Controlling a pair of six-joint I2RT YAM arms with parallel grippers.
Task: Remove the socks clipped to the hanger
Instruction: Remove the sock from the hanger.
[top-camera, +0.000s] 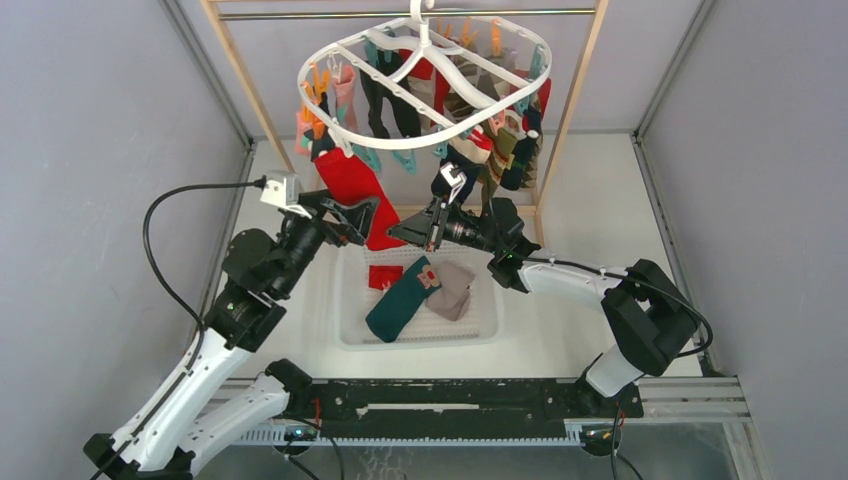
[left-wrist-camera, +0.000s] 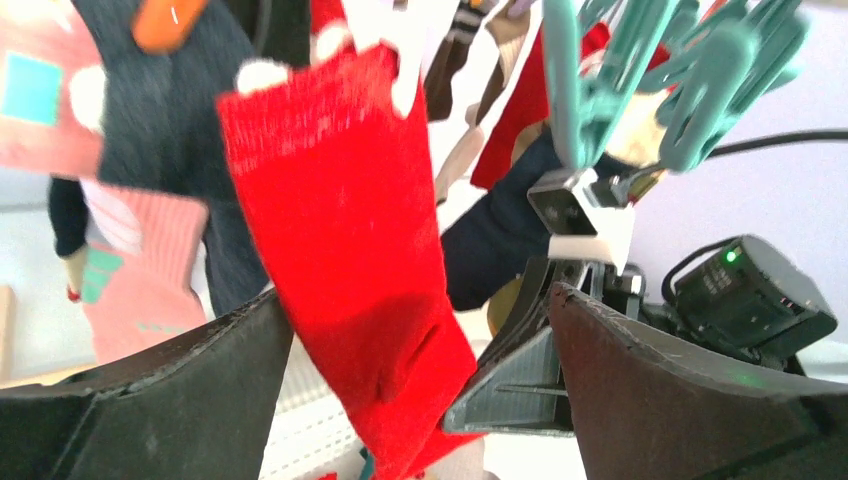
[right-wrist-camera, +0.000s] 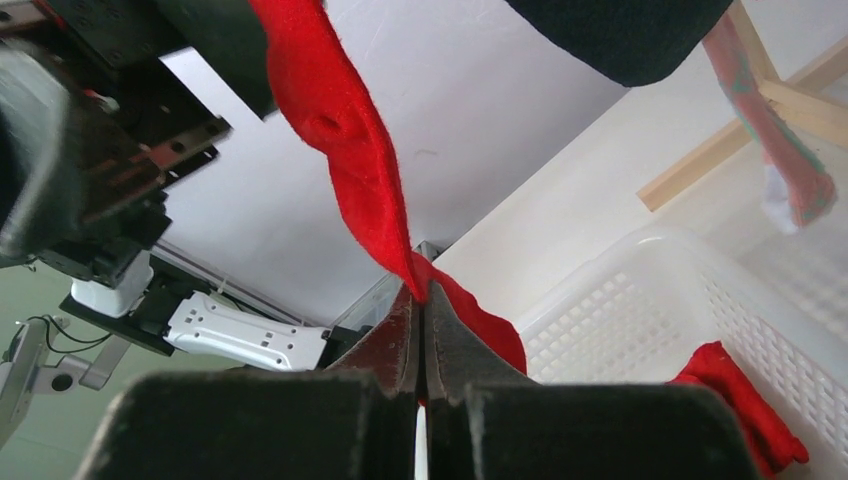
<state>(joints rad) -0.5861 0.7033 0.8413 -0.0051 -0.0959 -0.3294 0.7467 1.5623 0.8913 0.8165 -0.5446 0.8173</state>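
The white oval hanger (top-camera: 425, 85) hangs at the top with many socks (top-camera: 500, 150) clipped under it. A long red sock (top-camera: 350, 180) hangs from a clip at its left side. My left gripper (top-camera: 358, 220) is open, its black fingers (left-wrist-camera: 150, 400) on either side of the red sock (left-wrist-camera: 350, 250) without pinching it. My right gripper (top-camera: 395, 235) is shut on the sock's lower end, and the red fabric (right-wrist-camera: 350, 130) is nipped between its fingertips (right-wrist-camera: 420, 295). In the left wrist view, teal clips (left-wrist-camera: 690, 90) dangle at the upper right.
A white mesh basket (top-camera: 345, 320) sits on the table below the hanger, holding a dark teal sock (top-camera: 400, 300), a grey sock (top-camera: 452, 288) and a small red sock (top-camera: 385, 276). Wooden rack posts (top-camera: 570, 110) stand on either side of the hanger. Grey walls close in left and right.
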